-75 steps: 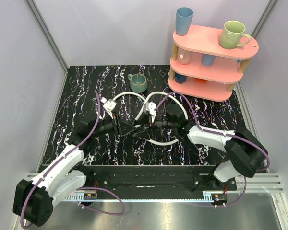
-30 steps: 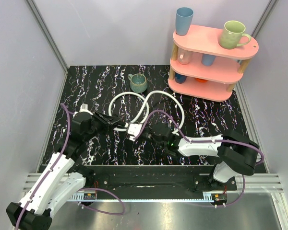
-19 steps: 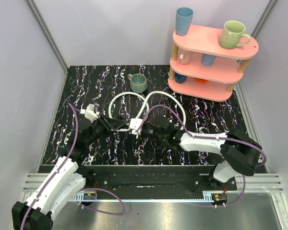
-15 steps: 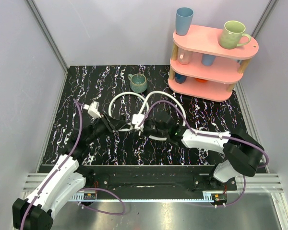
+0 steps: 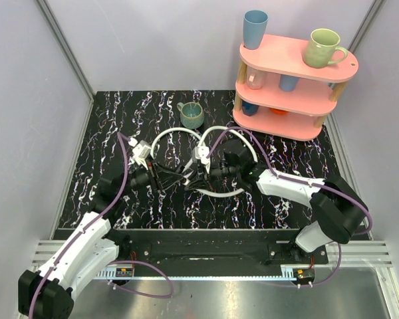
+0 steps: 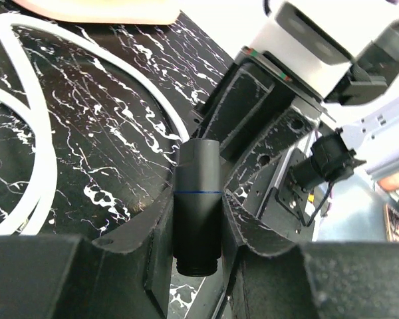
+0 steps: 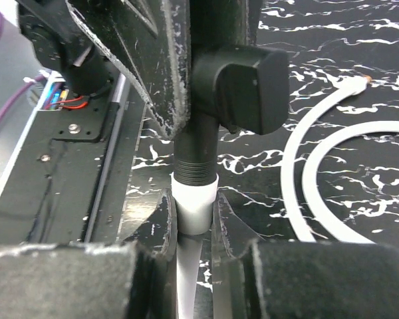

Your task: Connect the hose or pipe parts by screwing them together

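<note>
Two white hoses loop over the black marbled table: one (image 5: 163,137) at centre left, the other (image 5: 251,150) at centre right. My left gripper (image 5: 179,178) and right gripper (image 5: 201,174) meet nose to nose in front of them. In the left wrist view, my left gripper (image 6: 198,203) is shut on a black cylindrical fitting (image 6: 197,173) with a blue ring. In the right wrist view, my right gripper (image 7: 194,203) is shut on a white hose collar (image 7: 195,196). The black fitting's threaded end (image 7: 197,163) sits in that collar's mouth.
A green mug (image 5: 191,115) stands behind the hoses. A pink three-tier shelf (image 5: 287,96) with cups and mugs fills the back right corner. Purple cables (image 5: 123,173) arch over both arms. The metal rail (image 5: 206,247) runs along the near edge.
The two grippers, still together, have shifted a little right and away from the near edge. The left wrist has turned, and the right forearm has swung back.
</note>
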Motion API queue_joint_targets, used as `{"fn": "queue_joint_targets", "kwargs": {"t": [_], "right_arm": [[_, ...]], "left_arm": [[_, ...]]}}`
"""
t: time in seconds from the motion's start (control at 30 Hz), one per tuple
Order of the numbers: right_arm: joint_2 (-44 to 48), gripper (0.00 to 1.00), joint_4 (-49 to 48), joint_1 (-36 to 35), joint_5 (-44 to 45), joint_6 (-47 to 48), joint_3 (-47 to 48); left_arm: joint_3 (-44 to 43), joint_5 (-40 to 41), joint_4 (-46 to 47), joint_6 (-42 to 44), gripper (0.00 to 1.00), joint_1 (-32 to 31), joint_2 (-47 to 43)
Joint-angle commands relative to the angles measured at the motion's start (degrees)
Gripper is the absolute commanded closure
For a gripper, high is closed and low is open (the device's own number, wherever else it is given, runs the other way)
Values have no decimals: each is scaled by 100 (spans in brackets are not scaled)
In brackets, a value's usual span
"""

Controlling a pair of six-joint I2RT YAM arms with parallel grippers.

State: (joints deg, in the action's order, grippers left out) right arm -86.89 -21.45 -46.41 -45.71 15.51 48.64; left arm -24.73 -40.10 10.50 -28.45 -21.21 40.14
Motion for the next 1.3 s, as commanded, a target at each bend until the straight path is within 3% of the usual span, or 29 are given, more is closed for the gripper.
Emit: {"fn": "queue_joint_targets", "kwargs": {"t": [0.0, 0.17, 0.23, 0.3, 0.33, 0.47, 0.57, 0.83, 0.97, 1.27], "right_arm": [[-56, 100, -817, 26, -1061, -522, 321], [-30, 100, -922, 89, -1054, -654, 216], [-3, 93, -1053, 89, -555, -803, 190], [58, 77, -1255, 89, -37, -900, 32], [154, 59, -1369, 80, 140, -935, -56], [401, 32, -1766, 89, 747, -1006, -591], [533, 32, -1740, 71, 1221, -918, -759], [849, 27, -1748, -376, 2372, -41, -953], [718, 29, -2055, -974, 4075, 865, -953], [200, 30, -2513, -1352, 4378, 1753, -620]], "left_arm": [[-49, -1184, 541, 699, 100, -155, 81], [-233, -1053, 147, 937, 100, -155, 301], [-365, -992, -66, 894, 100, -155, 433], [-331, -590, 248, 257, 100, -155, 425], [-261, -430, 407, -18, 100, -164, 398], [-295, 826, 541, -1346, 100, -155, 188], [-453, 1547, 261, -2067, 100, -155, 12], [-1288, 3472, -1866, -2955, 100, -164, -252], [-1341, 3702, -2237, -3623, 100, -164, -384], [-1245, 3737, -2676, -4652, 100, -155, -560]]}}
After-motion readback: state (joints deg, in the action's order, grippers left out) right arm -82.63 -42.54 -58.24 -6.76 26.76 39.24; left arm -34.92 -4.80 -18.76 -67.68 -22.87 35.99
